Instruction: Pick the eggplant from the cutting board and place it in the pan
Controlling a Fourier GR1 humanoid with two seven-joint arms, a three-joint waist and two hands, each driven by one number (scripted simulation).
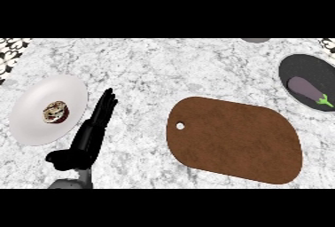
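Purple, green-stemmed eggplant (305, 90) already in dark round pan (307, 84), far right of open, straight-fingered left hand (88, 133); long axis diagonal; brown cutting board (235, 139) between.

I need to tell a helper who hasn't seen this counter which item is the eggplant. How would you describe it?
Start at the brown cutting board mid-counter, then look to the dark pan at the right edge. The eggplant lies inside it: a purple oblong with a green stem, the only purple thing here.
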